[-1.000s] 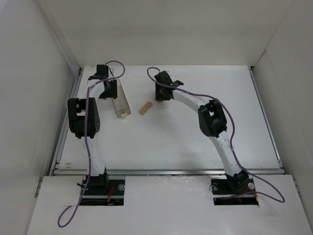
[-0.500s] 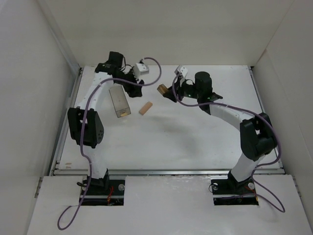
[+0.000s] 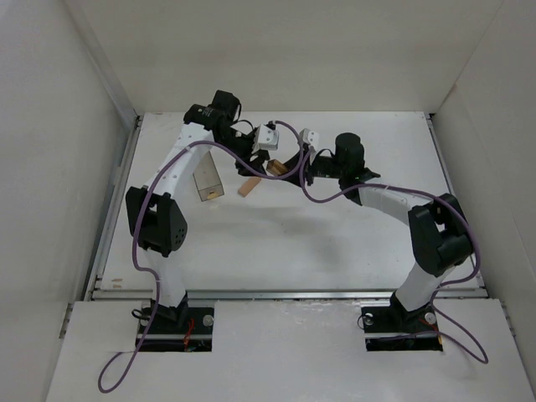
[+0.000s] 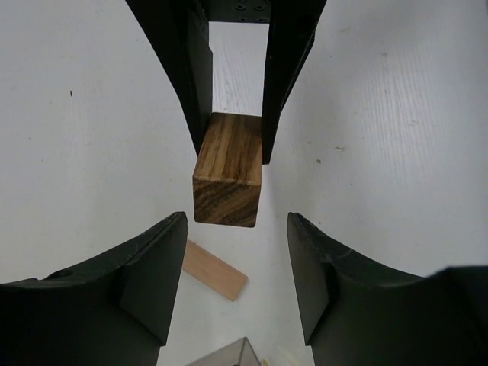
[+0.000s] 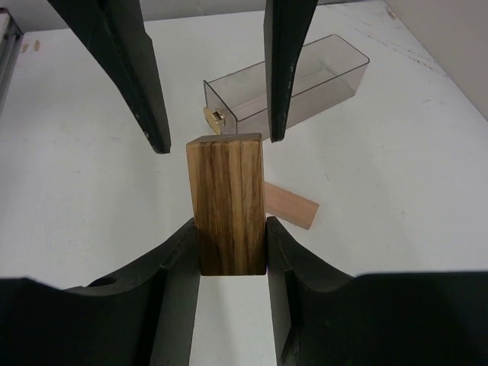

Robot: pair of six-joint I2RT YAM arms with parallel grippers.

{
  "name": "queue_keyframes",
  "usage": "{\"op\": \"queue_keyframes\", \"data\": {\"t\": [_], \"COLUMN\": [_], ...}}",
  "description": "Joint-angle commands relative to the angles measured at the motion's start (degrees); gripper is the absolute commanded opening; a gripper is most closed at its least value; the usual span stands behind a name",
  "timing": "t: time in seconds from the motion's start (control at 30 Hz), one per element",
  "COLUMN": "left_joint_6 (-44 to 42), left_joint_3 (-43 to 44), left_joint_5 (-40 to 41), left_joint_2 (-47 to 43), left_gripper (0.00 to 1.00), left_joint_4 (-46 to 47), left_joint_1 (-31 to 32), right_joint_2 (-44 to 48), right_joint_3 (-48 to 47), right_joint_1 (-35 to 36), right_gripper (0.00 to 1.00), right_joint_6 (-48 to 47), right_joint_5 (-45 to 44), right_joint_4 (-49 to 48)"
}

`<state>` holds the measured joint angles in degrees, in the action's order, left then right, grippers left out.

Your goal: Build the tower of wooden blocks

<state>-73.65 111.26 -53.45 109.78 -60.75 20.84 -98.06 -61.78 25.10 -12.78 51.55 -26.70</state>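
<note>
My right gripper (image 5: 232,244) is shut on a dark striped wood block (image 5: 227,200) and holds it above the table, its far end pointing at the left gripper. In the top view the block (image 3: 276,169) sits between the two grippers at the back middle. My left gripper (image 4: 236,267) is open and empty, its fingers (image 5: 130,72) spread just beyond the block's free end (image 4: 226,174), not touching it. A thin light wood plank (image 3: 247,186) lies flat on the table below, also seen in the left wrist view (image 4: 215,271) and the right wrist view (image 5: 290,206).
A clear plastic box (image 3: 206,181) stands upright left of the plank, with a small light piece on its near end (image 5: 216,117). White walls close in the table at the back and both sides.
The left arm has swung toward the back middle. The right gripper brought the dark block up; the left gripper moved right from the clear box to face it.
</note>
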Motion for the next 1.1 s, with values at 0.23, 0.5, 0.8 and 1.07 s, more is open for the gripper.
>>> {"op": "queue_keyframes", "data": {"t": [0.23, 0.5, 0.8, 1.07], "left_joint_6": [6.85, 10.97, 30.13, 34.18], "left_joint_3": [1.33, 1.24, -3.86, 1.22], "left_joint_5": [-0.43, 2.47, 24.86, 36.12], "left_joint_2": [0.53, 0.53, 3.59, 14.83], "left_gripper": [0.49, 0.02, 0.0, 0.0], "left_joint_4": [5.91, 6.52, 21.73, 19.81], "left_joint_1": [3.15, 4.3, 5.52, 9.91], "right_joint_2": [4.11, 4.11, 9.45, 26.33], "right_joint_3": [0.26, 0.26, 6.65, 23.36], "right_joint_1": [-0.05, -0.05, -2.86, -6.46], "right_gripper": [0.0, 0.01, 1.0, 1.0], "right_joint_6": [-4.28, -4.28, -1.11, -2.25], "right_joint_5": [3.56, 1.99, -7.83, -28.68], "right_joint_4": [-3.27, -2.75, 0.95, -0.39]}}
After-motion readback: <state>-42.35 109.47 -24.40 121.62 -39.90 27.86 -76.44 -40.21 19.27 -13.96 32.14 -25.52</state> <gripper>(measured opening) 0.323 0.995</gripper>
